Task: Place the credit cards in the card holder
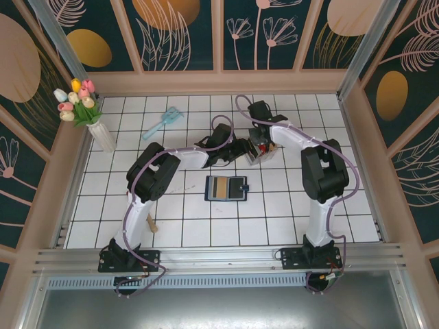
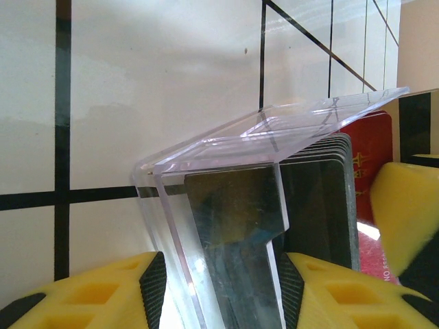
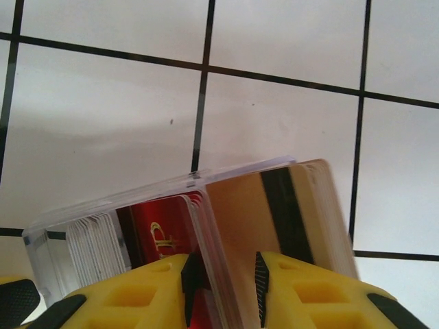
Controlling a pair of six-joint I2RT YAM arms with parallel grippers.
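Clear rack (image 2: 226, 147) masks red card (image 2: 370, 157); tan card (image 3: 236, 219) blurred.

Light: bright, even, from above. Shadows: soft, grey, short, on the white tiled table (image 1: 274, 219). Glare: pale sheen on the clear rack (image 2: 288, 130), toward 1 o'clock. Focus: both wrist views soft at 6 o'clock.

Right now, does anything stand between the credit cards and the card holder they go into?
Only the clear rack itself: the credit cards stand in its slots, walled in, and must lift out first. From there to the open card holder, the tiles look bare in the top view.
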